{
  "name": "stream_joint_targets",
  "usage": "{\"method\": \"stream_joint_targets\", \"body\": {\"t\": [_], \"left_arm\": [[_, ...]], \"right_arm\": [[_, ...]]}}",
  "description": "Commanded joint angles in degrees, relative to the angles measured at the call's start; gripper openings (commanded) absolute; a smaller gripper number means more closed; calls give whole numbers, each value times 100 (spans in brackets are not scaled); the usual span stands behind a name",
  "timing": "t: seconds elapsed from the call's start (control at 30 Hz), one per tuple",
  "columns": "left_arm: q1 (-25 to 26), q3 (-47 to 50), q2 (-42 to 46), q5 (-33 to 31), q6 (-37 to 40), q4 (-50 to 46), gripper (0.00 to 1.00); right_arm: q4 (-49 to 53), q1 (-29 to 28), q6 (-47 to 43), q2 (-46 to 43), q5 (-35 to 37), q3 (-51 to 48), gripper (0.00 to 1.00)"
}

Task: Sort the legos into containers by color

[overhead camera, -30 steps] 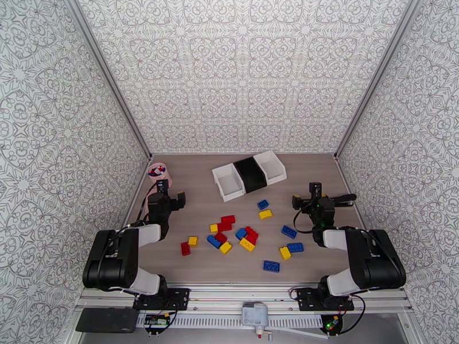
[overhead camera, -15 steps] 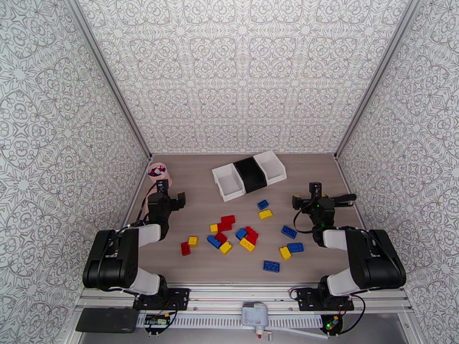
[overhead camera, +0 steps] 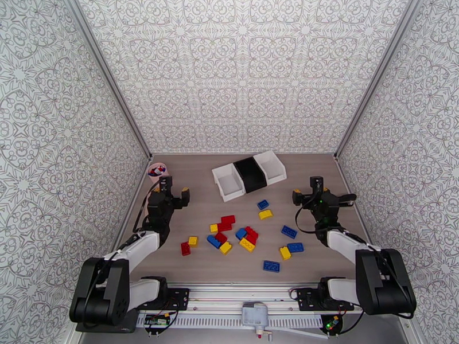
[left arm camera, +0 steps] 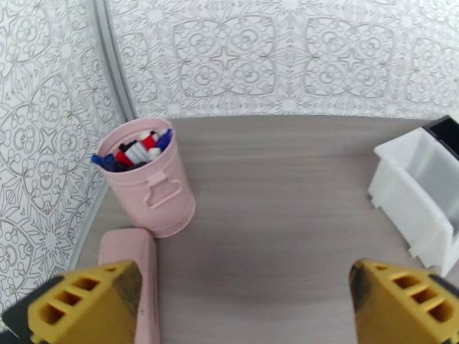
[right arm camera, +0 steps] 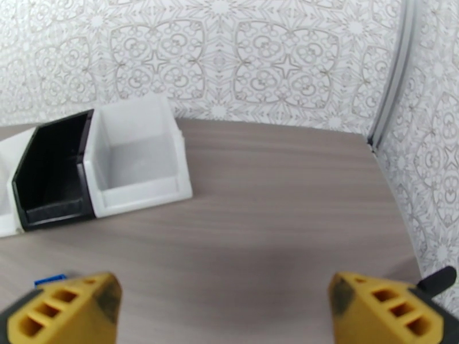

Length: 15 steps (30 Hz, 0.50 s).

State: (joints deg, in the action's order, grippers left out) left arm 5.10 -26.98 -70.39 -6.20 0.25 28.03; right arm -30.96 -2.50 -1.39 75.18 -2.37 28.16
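1. The left fingers (left arm camera: 86,299) are spread wide and hold nothing, hovering over the bench (overhead camera: 195,265) near a pink cup (left arm camera: 150,184) of pens.
2. Red, yellow and blue bricks (overhead camera: 229,233) lie scattered mid-bench, none sorted yet.
3. Behind them three bins (overhead camera: 251,173) stand in a row: white, black, white, apparently empty.
4. The right fingers (right arm camera: 69,311) are spread wide and empty, to the right of the bins.
5. A good start: each arm takes a loose outlying brick on its own side, descends straight, pinches the flat sides, and keeps one colour per bin.
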Motion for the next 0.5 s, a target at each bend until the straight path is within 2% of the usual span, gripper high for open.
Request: {"method": "stream_joint_targets", "body": {"t": [0.0,0.27,0.47], "left_arm": [[333,-272,168,71,-80,-549,100],[1789,-532,280,-131,-222,-835,100],[2941,-243,259,-502,-708,-371,100]], "right_arm": [[936,-262,-217,-111,-64,482,100],[2134,-886,202,379,37,1651,100],[3168,-1171,478,1174,-54,2719,99]]}}
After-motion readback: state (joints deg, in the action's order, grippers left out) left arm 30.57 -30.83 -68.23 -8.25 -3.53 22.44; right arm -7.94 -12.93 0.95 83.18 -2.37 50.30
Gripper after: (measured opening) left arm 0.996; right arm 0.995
